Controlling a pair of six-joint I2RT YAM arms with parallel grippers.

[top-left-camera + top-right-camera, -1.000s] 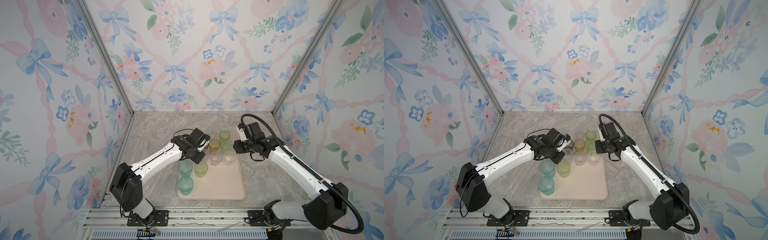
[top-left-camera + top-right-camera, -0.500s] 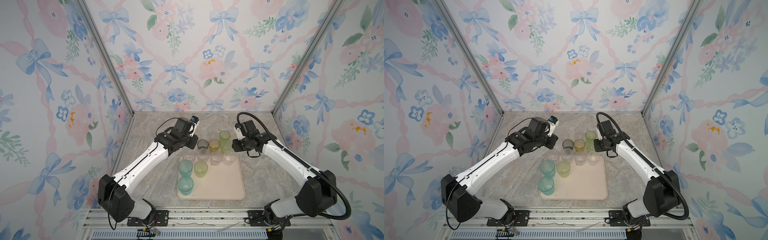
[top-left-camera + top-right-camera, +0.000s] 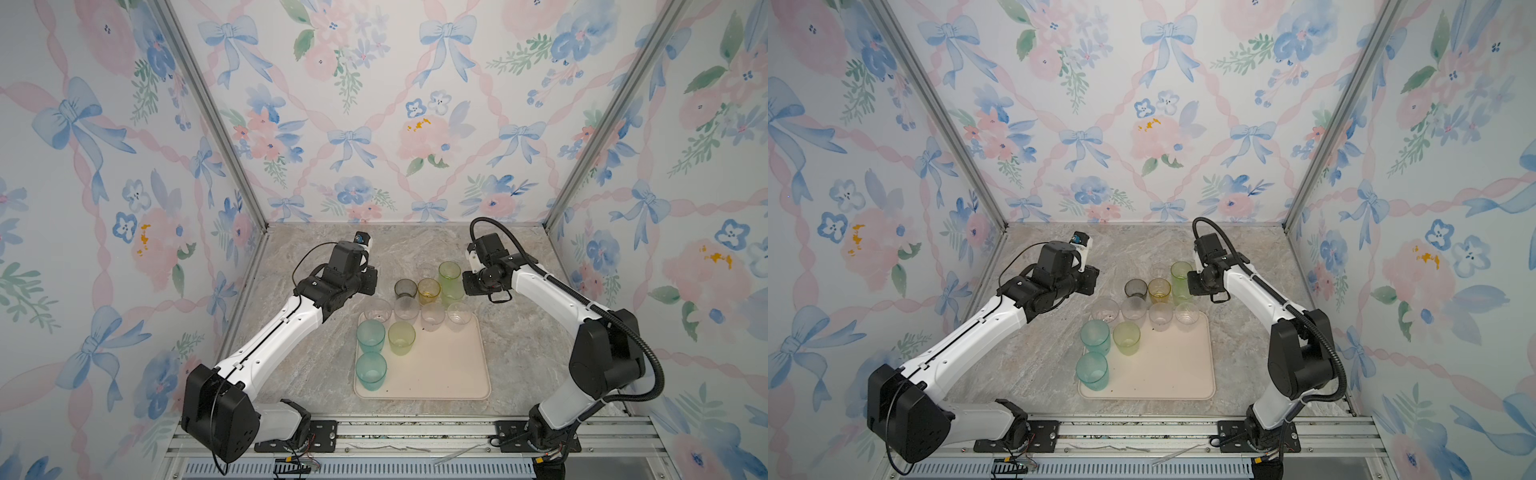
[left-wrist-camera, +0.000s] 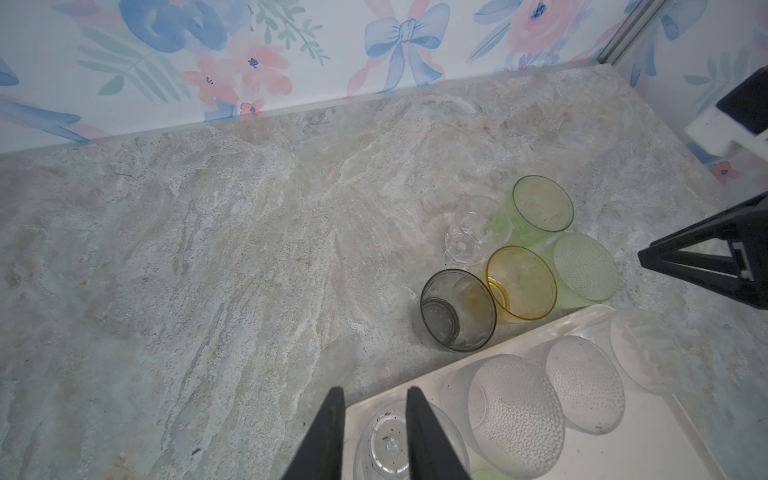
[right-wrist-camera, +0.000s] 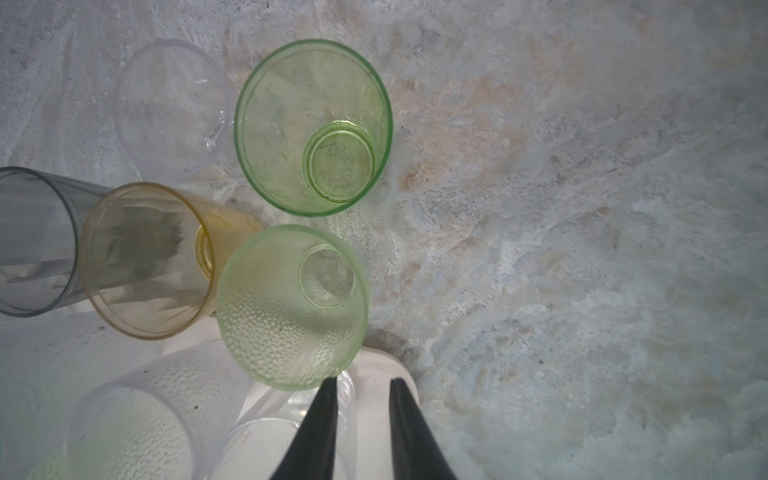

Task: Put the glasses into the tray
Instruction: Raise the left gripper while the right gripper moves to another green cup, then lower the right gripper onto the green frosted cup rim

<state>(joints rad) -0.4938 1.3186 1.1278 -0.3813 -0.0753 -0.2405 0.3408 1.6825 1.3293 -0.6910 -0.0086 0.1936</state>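
Note:
The cream tray [image 3: 440, 374] holds two teal glasses [image 3: 371, 353], a yellow-green one [image 3: 401, 337] and several frosted clear ones [image 3: 432, 316] along its far edge. On the stone just behind it stand a smoky grey glass [image 4: 457, 311], an amber one [image 4: 521, 282], two green ones [image 5: 311, 124] and a tiny clear one [image 4: 473, 232]. My left gripper [image 4: 375, 390] hovers open above the tray's far left corner, over a clear glass [image 4: 386, 444], holding nothing. My right gripper [image 5: 361, 382] hangs above the far right corner [image 5: 378, 374], jaws narrowly apart and empty.
Flowered walls close in the stone table [image 3: 324, 374] on three sides. A metal rail [image 3: 415, 432] runs along the front. The near right part of the tray and the stone on both sides of it are bare.
My left gripper has drawn back to the left rear, leaving the smoky grey glass standing behind the tray, and its jaws have widened a little. My right gripper's jaws have narrowed as it came down lower.

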